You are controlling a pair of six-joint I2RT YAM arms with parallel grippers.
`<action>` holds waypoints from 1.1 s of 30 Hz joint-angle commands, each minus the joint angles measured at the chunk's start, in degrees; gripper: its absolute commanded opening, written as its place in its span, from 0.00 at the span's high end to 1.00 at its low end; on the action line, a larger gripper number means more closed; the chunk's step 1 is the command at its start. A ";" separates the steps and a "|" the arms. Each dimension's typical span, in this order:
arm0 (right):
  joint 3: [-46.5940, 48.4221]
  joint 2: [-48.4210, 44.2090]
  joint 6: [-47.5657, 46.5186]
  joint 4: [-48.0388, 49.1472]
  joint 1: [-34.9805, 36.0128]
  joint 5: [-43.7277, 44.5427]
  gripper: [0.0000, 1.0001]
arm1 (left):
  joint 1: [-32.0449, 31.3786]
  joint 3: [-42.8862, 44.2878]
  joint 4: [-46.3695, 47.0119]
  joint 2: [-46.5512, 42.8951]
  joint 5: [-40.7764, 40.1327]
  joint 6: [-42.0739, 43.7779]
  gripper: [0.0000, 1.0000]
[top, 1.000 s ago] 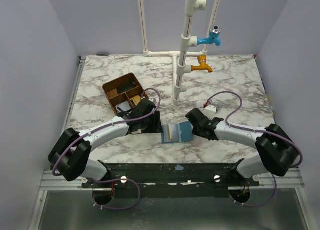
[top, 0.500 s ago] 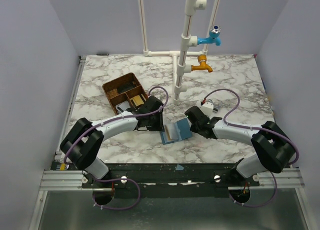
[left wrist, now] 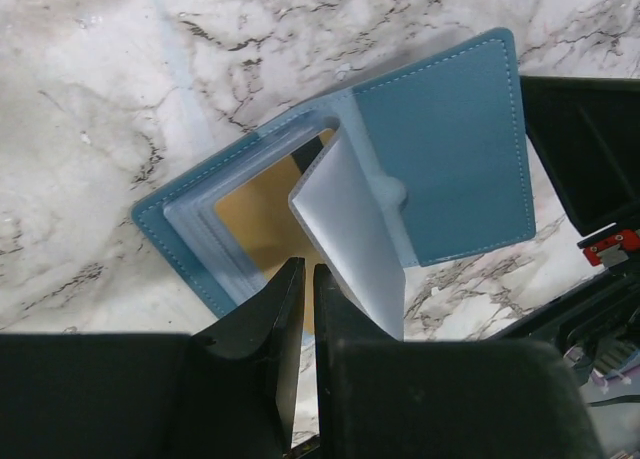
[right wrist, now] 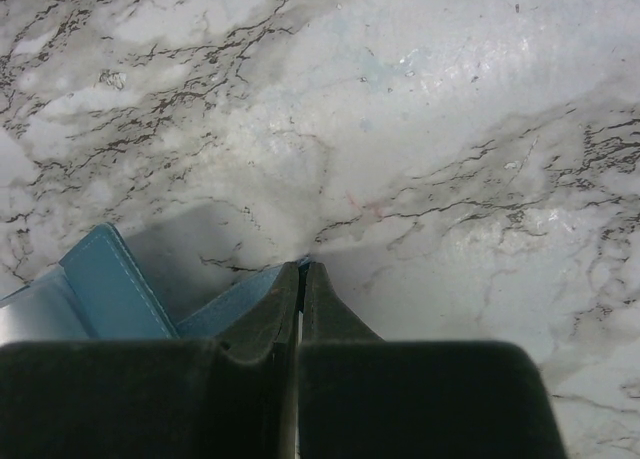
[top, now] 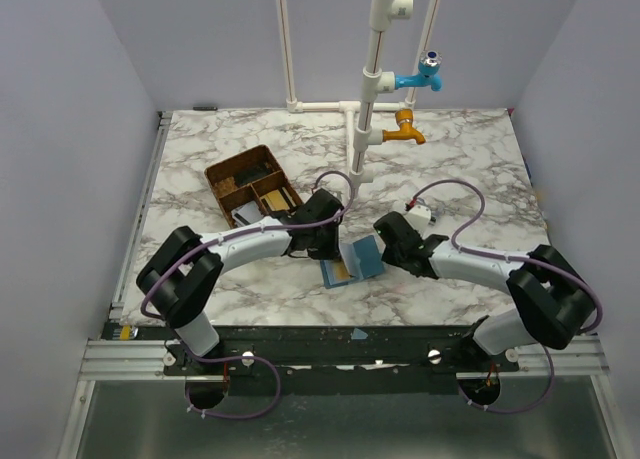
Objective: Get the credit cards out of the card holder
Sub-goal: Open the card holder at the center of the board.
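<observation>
Left tool [left wrist: 306, 269] closer at card holder [left wrist: 450, 159] edge, nearly together, grip unclear; right tool [right wrist: 301, 267] pinching corner.

No writing, brand, number or sign can be read in any view. The blue card holder [left wrist: 450, 149], lying open on the marble-patterned table [left wrist: 100, 129], shows a plain stitched face and a gold card in a clear pocket. The pale plastic sleeve page standing up from it shows a blank side. A small red and white tag [left wrist: 608, 247] sits on black hardware at the right edge of the left wrist view. It is too small to tell whether it carries any print.
</observation>
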 commanded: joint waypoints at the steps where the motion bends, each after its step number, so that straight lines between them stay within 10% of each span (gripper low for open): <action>1: -2.52 -0.63 1.76 -2.98 0.16 -4.71 0.99 | -0.91 2.23 0.87 1.77 0.41 -0.07 0.90; 10: -5.72 -7.21 6.60 -5.79 1.99 -5.85 0.98 | -2.49 5.89 0.85 4.92 2.16 0.22 0.90; 17: -0.40 -14.72 5.76 -14.05 2.00 -2.27 0.43 | -3.08 7.81 1.19 8.33 3.55 -0.86 0.90; 25: 5.36 -20.48 3.54 -16.43 1.94 -4.83 0.44 | -4.70 10.69 0.64 11.67 4.45 -0.78 0.89; 33: 3.89 -17.43 5.77 -6.46 2.01 -16.30 0.73 | -4.89 10.83 -0.10 10.23 2.45 -0.15 0.83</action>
